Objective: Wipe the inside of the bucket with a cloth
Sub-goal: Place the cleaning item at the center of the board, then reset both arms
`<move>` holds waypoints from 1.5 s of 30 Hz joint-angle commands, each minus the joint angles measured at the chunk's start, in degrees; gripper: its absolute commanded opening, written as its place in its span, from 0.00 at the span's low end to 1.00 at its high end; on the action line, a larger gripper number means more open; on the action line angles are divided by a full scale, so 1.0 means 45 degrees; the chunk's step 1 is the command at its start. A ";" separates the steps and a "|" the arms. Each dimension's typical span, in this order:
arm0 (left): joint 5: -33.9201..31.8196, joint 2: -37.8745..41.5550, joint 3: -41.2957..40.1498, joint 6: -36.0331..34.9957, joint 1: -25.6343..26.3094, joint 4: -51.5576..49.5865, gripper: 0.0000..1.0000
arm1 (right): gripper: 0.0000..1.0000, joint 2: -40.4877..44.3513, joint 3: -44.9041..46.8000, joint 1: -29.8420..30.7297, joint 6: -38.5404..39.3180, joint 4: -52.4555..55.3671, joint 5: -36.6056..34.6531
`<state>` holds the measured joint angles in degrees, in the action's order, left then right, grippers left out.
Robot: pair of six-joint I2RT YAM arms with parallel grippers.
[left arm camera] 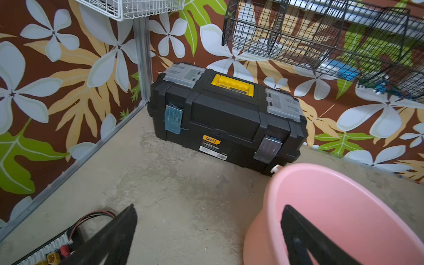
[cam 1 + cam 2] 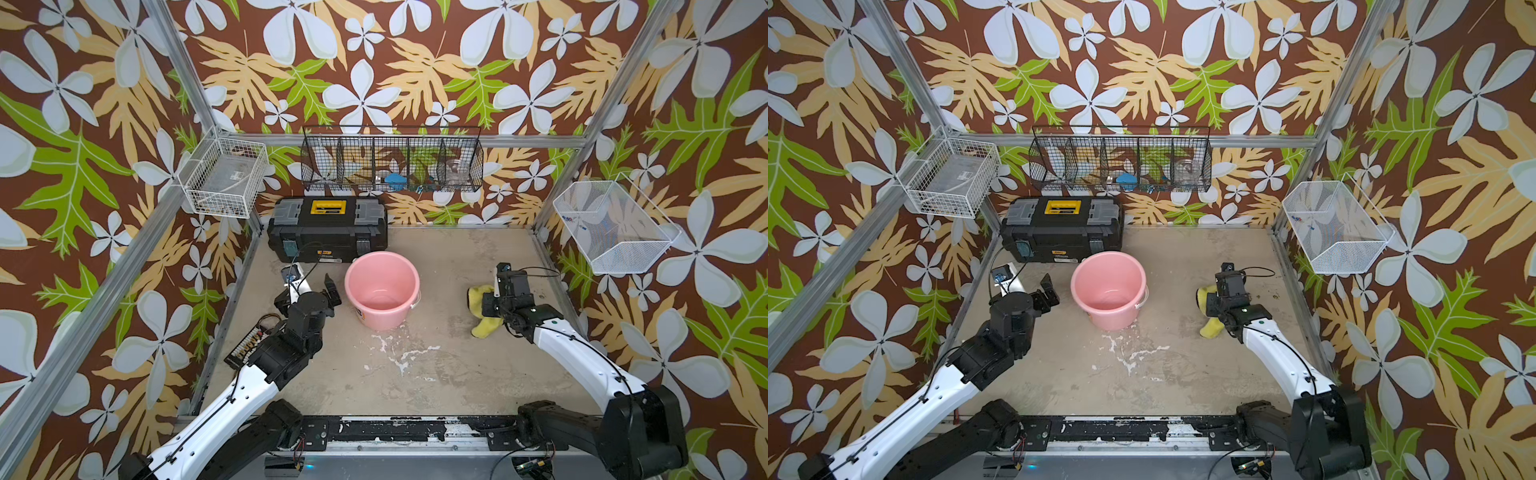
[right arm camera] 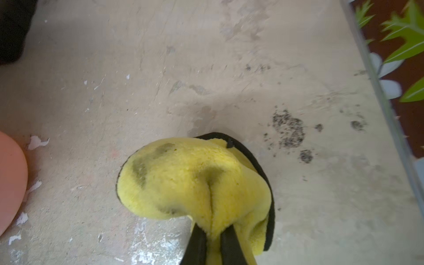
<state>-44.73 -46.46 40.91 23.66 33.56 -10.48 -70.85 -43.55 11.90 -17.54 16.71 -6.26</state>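
The pink bucket [image 2: 382,276] [image 2: 1108,280] stands upright and empty at the middle of the floor. My left gripper [image 2: 307,291] [image 1: 210,207] hovers just to its left, open wide. Both fingers are clear of the bucket's [image 1: 344,206] rim. The yellow cloth [image 2: 478,297] [image 2: 1210,328] is to the right of the bucket, bunched and stained, with black trim. My right gripper [image 2: 486,309] [image 3: 212,231] is shut on a fold of the cloth [image 3: 188,179], which hangs just above the floor. A sliver of the bucket [image 3: 9,183] shows in the right wrist view.
A black-and-yellow toolbox [image 2: 328,228] sits right behind the bucket against the back wall. A black wire basket [image 2: 392,160] hangs above it, with white baskets on the left [image 2: 224,183] and right [image 2: 611,224] walls. A circuit board [image 2: 249,347] lies by my left arm.
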 commanded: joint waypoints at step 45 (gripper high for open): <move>0.4000 -0.2718 -0.8431 -0.2867 -0.6091 1.5946 1.00 | 1.00 0.5762 0.5514 -0.0789 0.3408 -1.0124 -0.2595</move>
<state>-29.17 -56.01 4.01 13.23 7.03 45.84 -46.26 -21.58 8.54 -3.90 -20.64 -16.84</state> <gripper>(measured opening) 0.998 0.997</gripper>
